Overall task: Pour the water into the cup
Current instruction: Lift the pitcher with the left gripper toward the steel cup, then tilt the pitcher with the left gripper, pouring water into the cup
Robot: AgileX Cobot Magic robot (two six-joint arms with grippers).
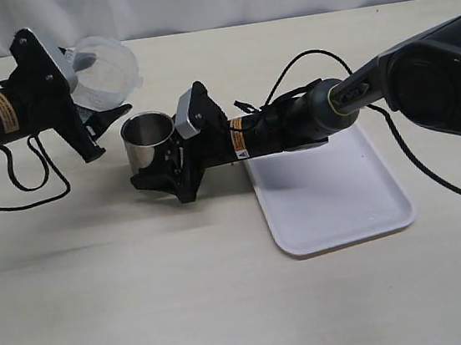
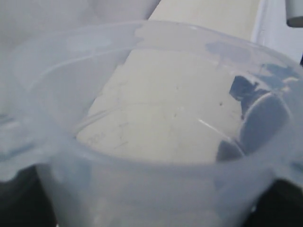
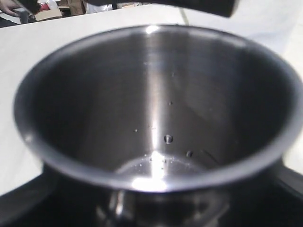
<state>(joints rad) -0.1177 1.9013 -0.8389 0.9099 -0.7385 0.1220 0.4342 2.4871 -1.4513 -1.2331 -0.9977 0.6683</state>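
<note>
Nearest us lies the pale table [image 1: 147, 317], and on it, to the right, a white tray [image 1: 344, 209]; the right arm reaches across the tray's far left corner. Just left of the tray the cup [image 1: 144, 137] stands upright on the table; the right gripper [image 1: 156, 166] has its jaws closed about the cup's lower wall. Up and to the left, raised off the table, the left gripper [image 1: 99, 92] clamps a clear pitcher [image 1: 108, 65], tipped so that its mouth turns to the right. Pitcher and cup are near but apart, the pitcher's lip higher than the cup's rim; whether water runs between them we cannot tell from here.

In the left wrist view the pitcher [image 2: 142, 189] fills nearly everything; we look over its cloudy rim and through its wall to the table [image 2: 203, 19] beyond. Dark blurred patches show through one side, and we cannot tell what they are; whether any water sits inside we cannot tell either. The jaws are hidden here save for dark corners beneath the rim.

In the right wrist view the cup [image 3: 71, 104] fills the frame, its rim bright, its inner wall dull grey; at its bottom lies a shallow pool of water [image 3: 158, 166], with a few drops clinging to the wall above it. Dark fingers [image 3: 23, 208] press at the cup's sides below the rim.
</note>
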